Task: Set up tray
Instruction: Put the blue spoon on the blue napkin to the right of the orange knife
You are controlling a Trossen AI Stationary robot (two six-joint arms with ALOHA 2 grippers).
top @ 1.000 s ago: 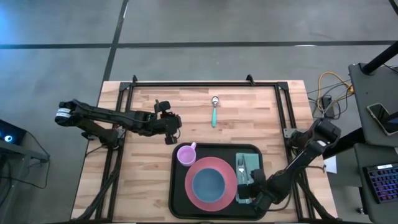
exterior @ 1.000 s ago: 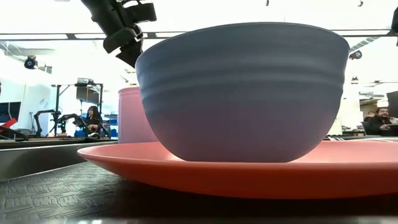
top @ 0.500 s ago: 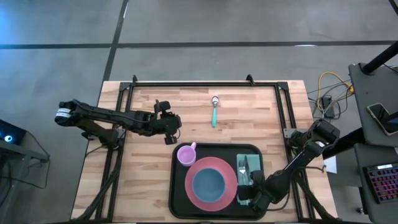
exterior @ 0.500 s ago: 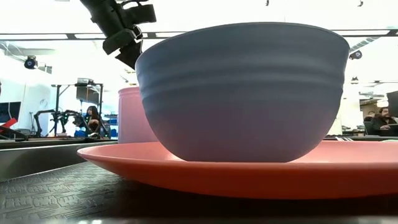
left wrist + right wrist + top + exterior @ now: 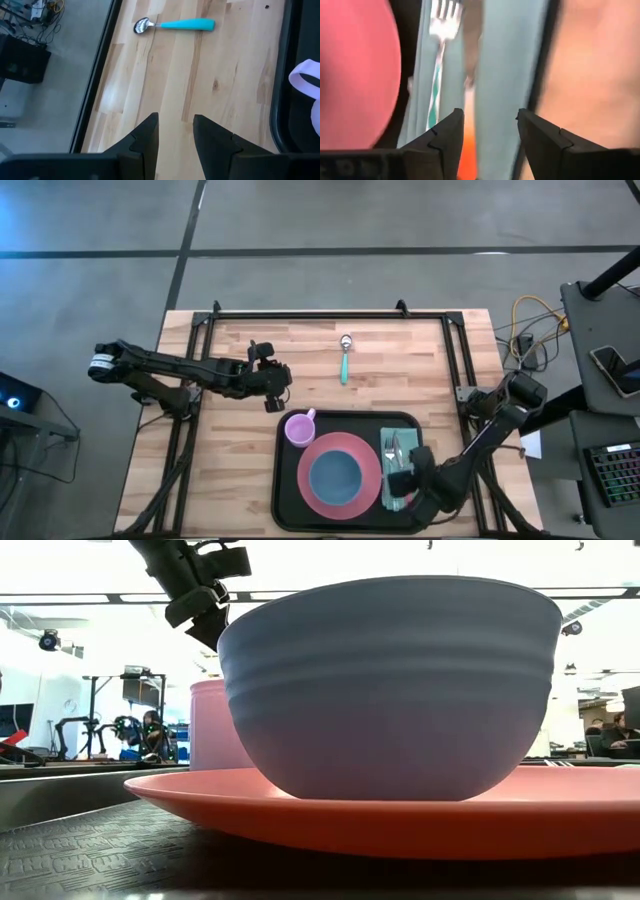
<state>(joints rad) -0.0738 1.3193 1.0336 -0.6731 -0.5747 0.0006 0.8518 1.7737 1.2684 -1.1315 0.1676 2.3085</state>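
Note:
The black tray (image 5: pixel 289 480) lies at the table's near middle. On it a pink plate (image 5: pixel 368 476) carries a blue bowl (image 5: pixel 335 475), a lilac cup (image 5: pixel 299 428) stands at its far left corner, and a pale green napkin (image 5: pixel 403 442) lies along its right side with a fork (image 5: pixel 388 447) on top. My right gripper (image 5: pixel 404 478) hovers open over the napkin's near end; an orange-handled piece (image 5: pixel 465 147) lies below, between its fingers, beside the fork (image 5: pixel 438 60). My left gripper (image 5: pixel 275 392) hangs open above bare wood, left of the cup.
A teal-handled spoon (image 5: pixel 344 361) lies on the wood beyond the tray, also ahead of my left gripper (image 5: pixel 175 137) as the spoon (image 5: pixel 175 24). A black frame (image 5: pixel 330 315) rims the table. Bare wood lies left of the tray.
My right gripper has drawn back a little toward the table's right edge over the napkin's near end, and an orange patch now shows beneath it. The left arm, the plate, the bowl and the cup have stayed where they were.

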